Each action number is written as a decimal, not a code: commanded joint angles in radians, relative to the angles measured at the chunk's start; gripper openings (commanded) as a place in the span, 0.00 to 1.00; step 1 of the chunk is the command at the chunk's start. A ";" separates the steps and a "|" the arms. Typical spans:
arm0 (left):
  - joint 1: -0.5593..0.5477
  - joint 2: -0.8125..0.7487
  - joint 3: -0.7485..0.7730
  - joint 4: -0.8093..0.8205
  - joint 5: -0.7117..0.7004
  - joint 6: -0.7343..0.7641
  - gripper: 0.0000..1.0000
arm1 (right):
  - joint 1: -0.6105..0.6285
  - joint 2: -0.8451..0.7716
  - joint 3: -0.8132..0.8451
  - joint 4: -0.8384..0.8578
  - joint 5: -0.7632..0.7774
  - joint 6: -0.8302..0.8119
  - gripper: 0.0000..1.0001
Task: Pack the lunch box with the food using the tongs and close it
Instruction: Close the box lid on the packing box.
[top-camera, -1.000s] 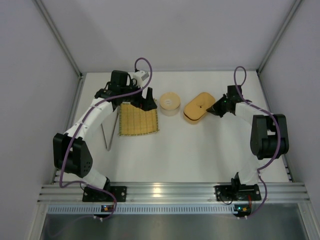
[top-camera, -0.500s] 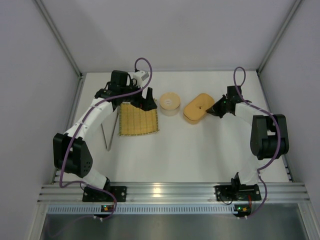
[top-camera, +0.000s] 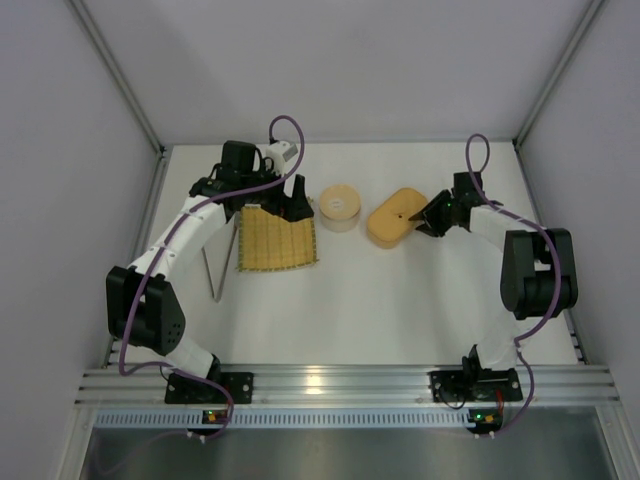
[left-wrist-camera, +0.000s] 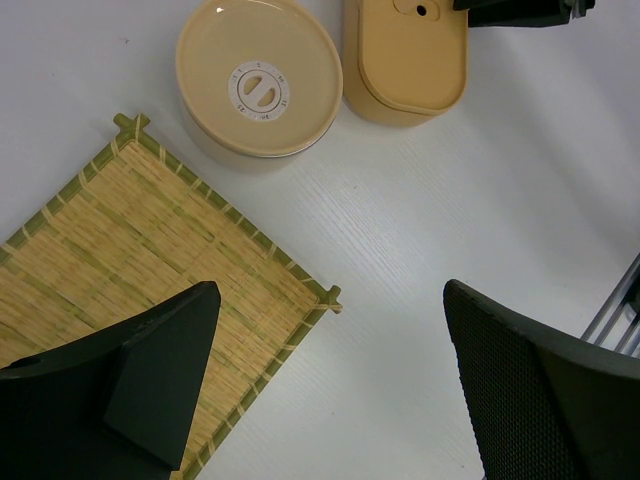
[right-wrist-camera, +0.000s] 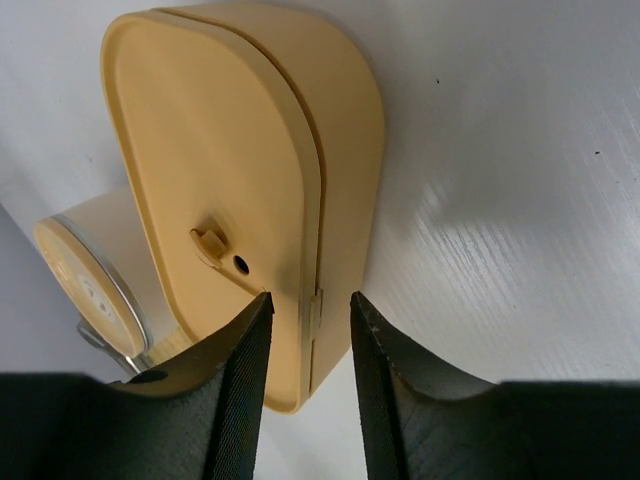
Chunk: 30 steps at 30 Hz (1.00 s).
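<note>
The yellow-orange lunch box (top-camera: 393, 217) lies on the table with its lid on. In the right wrist view the lunch box (right-wrist-camera: 250, 150) shows the lid's small tab and hole. My right gripper (top-camera: 428, 215) is at the box's right end. There my right gripper (right-wrist-camera: 308, 298) is open, its fingers apart on either side of the lid seam. My left gripper (top-camera: 290, 205) hovers wide open over the mat's far right corner, and the left gripper (left-wrist-camera: 330, 290) holds nothing. The tongs (top-camera: 210, 274) lie left of the mat. The food is hidden.
A square woven mat (top-camera: 277, 240) lies left of centre. Between the mat and the lunch box stands a round bowl with a tan lid (top-camera: 338, 205). The bowl (left-wrist-camera: 258, 85) almost touches the box (left-wrist-camera: 405, 70). White walls enclose the table on three sides.
My right gripper's jaws have parted at the lunch box's right end, where they were shut on the lid's edge. The lid now lies flatter. The left arm has not moved.
</note>
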 joint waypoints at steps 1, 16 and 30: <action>0.000 -0.001 -0.004 0.012 0.004 0.016 0.98 | 0.019 -0.043 -0.001 0.021 -0.012 -0.002 0.37; 0.002 -0.011 -0.008 0.011 0.007 0.020 0.98 | 0.014 -0.067 0.014 -0.003 -0.099 -0.097 0.52; 0.006 -0.048 -0.036 -0.004 0.056 0.044 0.98 | -0.026 -0.250 0.095 -0.091 -0.312 -0.707 0.99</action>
